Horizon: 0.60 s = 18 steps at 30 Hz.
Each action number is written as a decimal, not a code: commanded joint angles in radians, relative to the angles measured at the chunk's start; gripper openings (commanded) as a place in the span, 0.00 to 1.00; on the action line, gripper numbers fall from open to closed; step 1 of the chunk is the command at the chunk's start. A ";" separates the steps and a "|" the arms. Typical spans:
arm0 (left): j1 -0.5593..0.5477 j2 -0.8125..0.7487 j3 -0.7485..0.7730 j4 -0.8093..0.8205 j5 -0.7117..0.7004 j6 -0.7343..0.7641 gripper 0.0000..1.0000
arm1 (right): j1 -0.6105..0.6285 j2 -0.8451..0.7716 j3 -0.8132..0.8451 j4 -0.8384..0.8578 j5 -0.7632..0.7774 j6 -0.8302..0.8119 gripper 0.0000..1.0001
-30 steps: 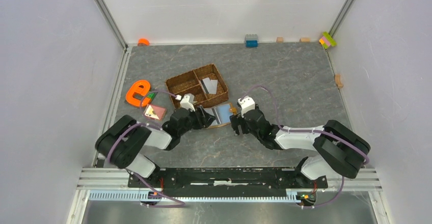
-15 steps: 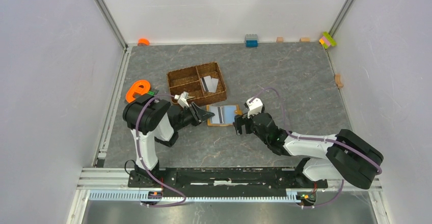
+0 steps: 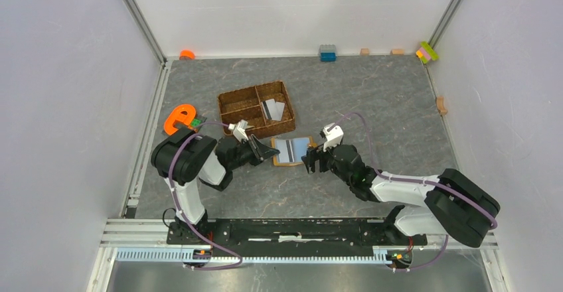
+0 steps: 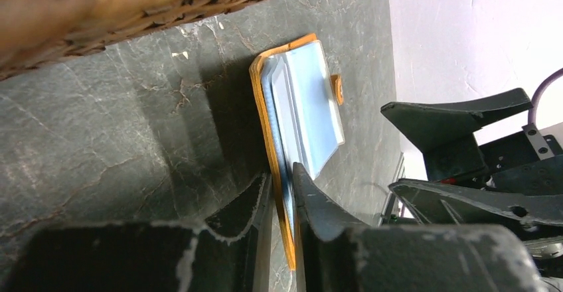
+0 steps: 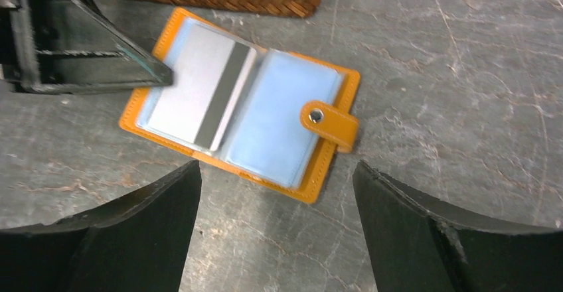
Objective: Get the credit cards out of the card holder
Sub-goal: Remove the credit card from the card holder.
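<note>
The card holder (image 3: 293, 150) lies open on the table, orange outside with a pale blue lining (image 5: 272, 133) and a snap tab. A grey-white credit card (image 5: 192, 89) with a dark stripe sits in its left half. My left gripper (image 3: 271, 151) is shut on the holder's left edge; the orange cover (image 4: 265, 116) runs between its jaws (image 4: 282, 176). My right gripper (image 3: 311, 161) hovers over the holder's right side, open, with nothing between its fingers (image 5: 277, 167). More pale cards (image 3: 273, 109) lie in the woven tray.
The brown woven divided tray (image 3: 251, 89) stands just behind the holder. An orange e-shaped toy (image 3: 179, 119) lies at the left, beside my left arm. Small coloured bricks (image 3: 327, 53) line the back wall, with more at the right corner (image 3: 427, 52).
My left gripper has closed on the holder's left edge and has turned. The holder has shifted slightly right. My right gripper has stayed open, rising a little.
</note>
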 commanded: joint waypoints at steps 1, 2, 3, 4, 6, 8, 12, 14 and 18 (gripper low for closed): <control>-0.003 -0.013 0.026 -0.047 -0.021 0.044 0.23 | -0.056 0.015 0.009 0.154 -0.219 0.033 0.85; -0.004 -0.015 0.029 -0.060 -0.023 0.049 0.23 | -0.071 0.023 0.005 0.175 -0.251 0.040 0.82; -0.003 -0.017 0.031 -0.067 -0.026 0.053 0.21 | -0.084 0.035 0.004 0.193 -0.301 0.049 0.77; -0.005 -0.020 0.032 -0.074 -0.029 0.057 0.17 | -0.093 0.045 0.008 0.200 -0.329 0.056 0.72; -0.005 -0.024 0.034 -0.083 -0.030 0.064 0.10 | -0.115 0.076 0.020 0.206 -0.376 0.075 0.63; -0.007 -0.021 0.037 -0.091 -0.028 0.073 0.02 | -0.139 0.113 0.033 0.222 -0.441 0.101 0.51; -0.015 0.003 0.058 -0.086 0.003 0.089 0.02 | -0.182 0.224 0.084 0.267 -0.601 0.159 0.26; -0.020 0.020 0.057 -0.045 0.021 0.086 0.02 | -0.199 0.289 0.112 0.306 -0.693 0.193 0.19; -0.029 0.014 0.051 -0.038 0.011 0.091 0.02 | -0.219 0.402 0.159 0.369 -0.782 0.263 0.16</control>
